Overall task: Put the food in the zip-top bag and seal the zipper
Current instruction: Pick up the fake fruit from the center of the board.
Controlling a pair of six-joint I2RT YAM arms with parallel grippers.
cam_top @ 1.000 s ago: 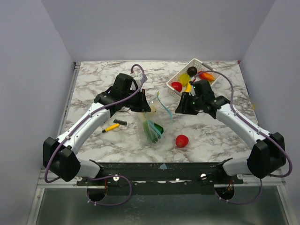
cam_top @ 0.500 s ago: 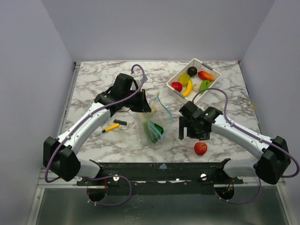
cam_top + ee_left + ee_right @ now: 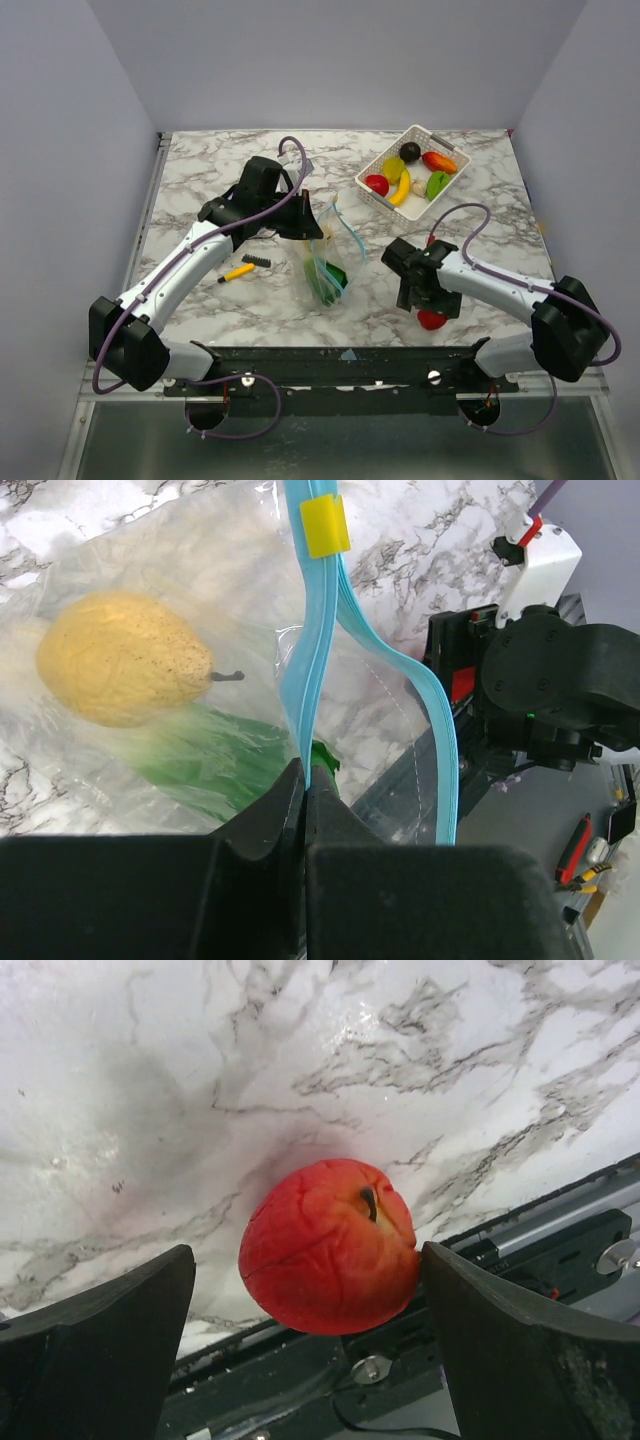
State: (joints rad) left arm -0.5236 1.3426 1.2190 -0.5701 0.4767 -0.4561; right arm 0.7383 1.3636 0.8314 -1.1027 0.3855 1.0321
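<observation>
My left gripper (image 3: 305, 222) is shut on the light blue zipper (image 3: 318, 630) and holds the zip-top bag (image 3: 325, 272) up by its mouth, which gapes open. A yellow slider (image 3: 325, 525) sits on the strip. Inside the bag lie a yellow fruit (image 3: 120, 660) and a green piece (image 3: 225, 765). My right gripper (image 3: 425, 300) is open, low at the table's near edge. Its fingers straddle a red apple (image 3: 325, 1245), and the right finger (image 3: 500, 1330) touches it. The apple (image 3: 432, 320) peeks out beneath the gripper in the top view.
A white basket (image 3: 372, 198) at the back right holds several toy foods: dark purple (image 3: 409, 151), red-orange (image 3: 438, 161), green (image 3: 437, 184), yellow (image 3: 402, 188) and red (image 3: 377, 184). A yellow-and-black tool (image 3: 240, 270) lies left of the bag. The black frame rail (image 3: 300, 1390) runs just past the apple.
The red apple rolled right and toward the near edge. My right arm swung from beside the basket down to it and now straddles it. The left arm kept still.
</observation>
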